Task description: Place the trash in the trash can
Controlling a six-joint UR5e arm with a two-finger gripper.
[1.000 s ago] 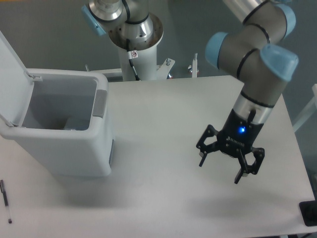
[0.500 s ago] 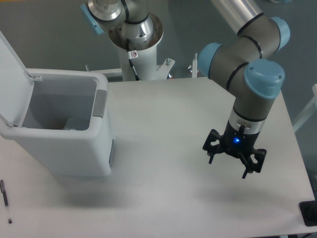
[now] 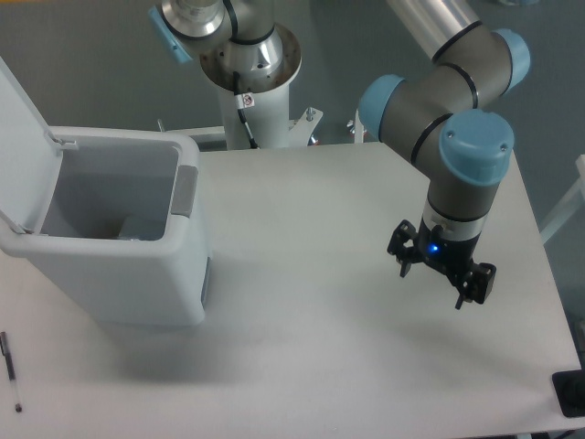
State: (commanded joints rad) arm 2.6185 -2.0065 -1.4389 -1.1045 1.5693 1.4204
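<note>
Since the earlier frames, we see the gripper [image 3: 431, 282] has swung a little toward 3 o'clock and its wrist has turned more upright, so we now look down on the blue elbow cap. Its jaws stand spread wide with nothing between them, hanging over the table [image 3: 302, 238], a blue light glowing on its body. At 9 o'clock the trash can [image 3: 119, 238] stands with its lid up. We cannot make out the trash anywhere. A pen [image 3: 10, 370] lies at 8 o'clock.
</note>
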